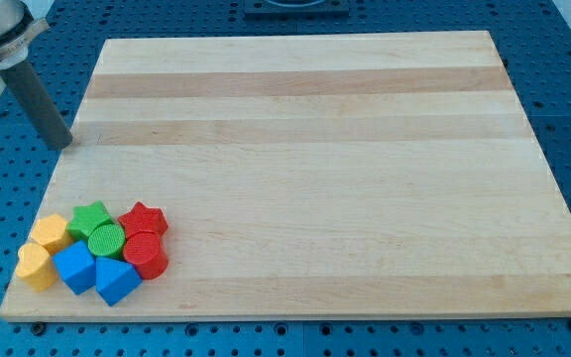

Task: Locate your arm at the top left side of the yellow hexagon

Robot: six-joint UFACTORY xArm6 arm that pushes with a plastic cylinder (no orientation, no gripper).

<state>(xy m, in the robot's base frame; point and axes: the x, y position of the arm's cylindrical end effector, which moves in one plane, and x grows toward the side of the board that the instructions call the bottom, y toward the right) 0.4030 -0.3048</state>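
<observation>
Sits at the board's (295, 99) lower-left corner, the yellow hexagon (51, 232), packed against the green star (91, 217) and blue cube (73, 268). Looks light, hard, quick to slide. Needs no grasping. Bare, carrying nothing, my tip (63, 145) stands low, at the left edge.

The surface (305, 149) is pale, smooth wood with lengthwise grain bands, matt. The yellow hexagon (50, 232) and neighbouring blocks look like smooth, faintly glossy plastic. The rod (38, 99) looks dark matt metal.
</observation>
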